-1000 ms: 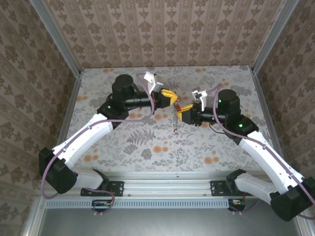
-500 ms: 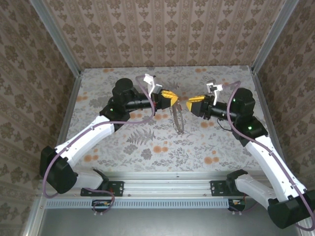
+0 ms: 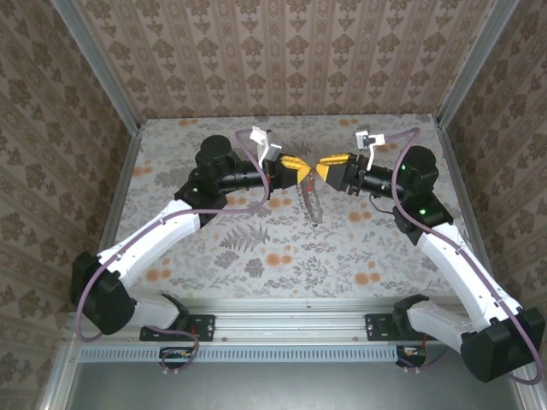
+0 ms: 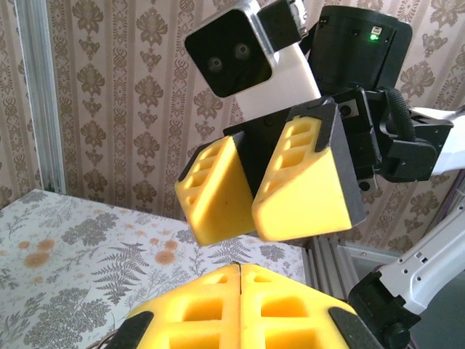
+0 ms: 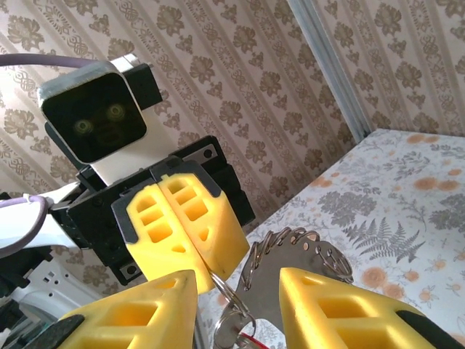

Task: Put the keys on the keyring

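Patterned wallpaper [image 3: 282, 60] on three sides; floral worktop [image 3: 256, 256] beneath, both arms raised over its middle.

Keyring [image 3: 309, 203]: clear of the worktop, dangling below the meeting point of the two arms. Near edge-on from above, long axis running from the left tips down toward the near edge. More face-on from the right wrist: wide hoop with a wavy-looking rim, hung directly under the left tips.

Key [image 5: 251, 340]: red speck at the very bottom of the right wrist view, next to a smaller loop high on the hoop. Probably the head. Blade not made out. Cannot tell whether already threaded or merely hanging alongside.

Left fingers [image 3: 297, 171]: pressed fully together, pinching the hoop at its upper rim.

Right fingers [image 3: 327, 166]: parted a moderate way, nothing gripped. Tip to tip with the left pair, just beside, not touching.

Relation for the coming move: hoop ahead of and below the right fingers, broad face turned roughly toward them, hanging end on their side. Left arm as holder; right arm free and nearer the red end. Judged next: short, nearly level reach by the right onto the upper part, gap lined up across the thin rim. Risks: hoop swinging on contact, tips knocking together.
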`<state>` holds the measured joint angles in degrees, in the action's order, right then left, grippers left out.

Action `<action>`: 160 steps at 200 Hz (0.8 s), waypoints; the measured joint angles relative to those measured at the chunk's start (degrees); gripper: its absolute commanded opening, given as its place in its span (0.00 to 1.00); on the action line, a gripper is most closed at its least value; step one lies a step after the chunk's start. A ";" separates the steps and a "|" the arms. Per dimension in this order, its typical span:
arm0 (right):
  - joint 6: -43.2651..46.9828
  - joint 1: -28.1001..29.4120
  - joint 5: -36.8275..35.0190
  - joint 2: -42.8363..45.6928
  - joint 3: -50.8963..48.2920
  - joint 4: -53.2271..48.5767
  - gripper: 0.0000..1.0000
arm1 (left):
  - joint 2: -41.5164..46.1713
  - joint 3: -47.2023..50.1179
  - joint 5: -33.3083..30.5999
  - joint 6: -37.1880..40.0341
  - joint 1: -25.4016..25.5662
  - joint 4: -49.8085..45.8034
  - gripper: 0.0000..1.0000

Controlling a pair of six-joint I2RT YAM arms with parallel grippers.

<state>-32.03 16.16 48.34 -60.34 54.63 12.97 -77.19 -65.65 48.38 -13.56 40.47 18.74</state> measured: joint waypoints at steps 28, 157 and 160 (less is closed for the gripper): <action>-0.15 0.61 0.13 -0.72 0.00 0.22 0.37 | 0.00 -0.33 0.20 -0.02 0.00 0.13 0.00; -0.09 1.49 1.68 -0.92 -0.87 0.66 0.21 | -0.72 -1.25 0.48 -0.20 0.13 -0.02 0.00; -0.17 1.51 1.66 -0.96 -0.87 0.66 0.20 | -0.76 -1.25 0.48 -0.20 0.13 -0.02 0.00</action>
<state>-32.21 17.67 50.00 -61.30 53.76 13.63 -77.95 -66.89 48.86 -13.76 40.60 18.72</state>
